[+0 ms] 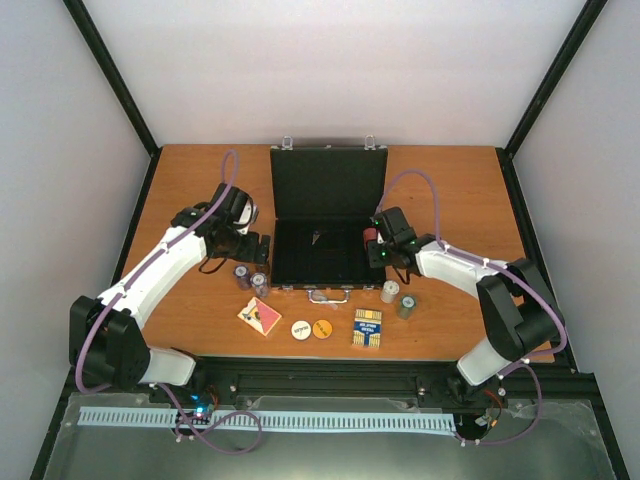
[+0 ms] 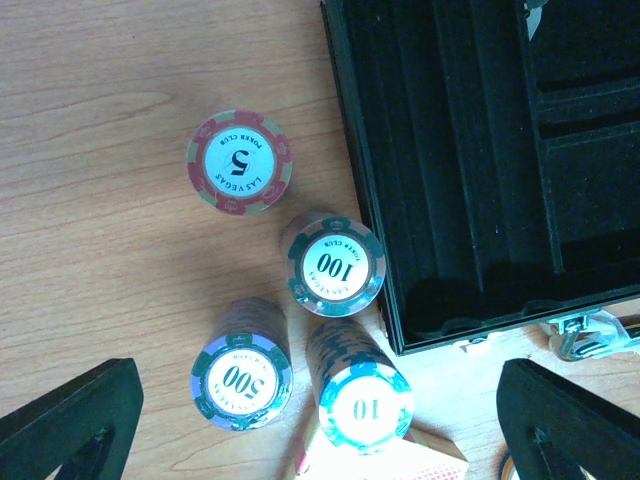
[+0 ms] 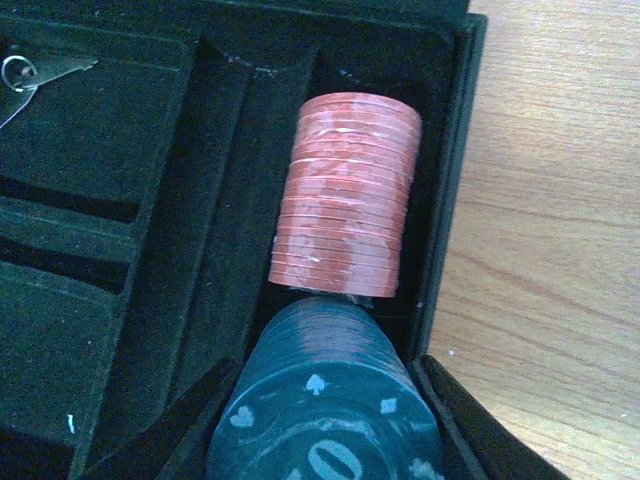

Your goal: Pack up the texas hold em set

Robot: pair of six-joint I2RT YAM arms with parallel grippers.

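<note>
The black case [image 1: 300,262] lies open mid-table, lid [image 1: 328,180] upright. My right gripper [image 1: 379,243] is over its right edge, shut on a dark blue chip stack [image 3: 325,400] held on its side over the rightmost slot. A red chip stack [image 3: 345,195] lies in that slot just beyond. My left gripper [image 1: 250,248] is open above four upright stacks left of the case: "5" [image 2: 240,162], "100" [image 2: 334,264], "500" [image 2: 241,380] and "10" [image 2: 364,405]. Its fingers [image 2: 70,420] stand wide apart either side of them. A red card deck [image 1: 259,316], white disc [image 1: 300,328], orange disc [image 1: 322,328] and blue deck [image 1: 368,328] lie in front.
Two more chip stacks [image 1: 390,291] [image 1: 406,305] stand in front of the case's right corner. A small key [image 1: 316,238] lies inside the case. The silver handle [image 1: 330,296] juts from the case's near edge. Black frame posts border the table.
</note>
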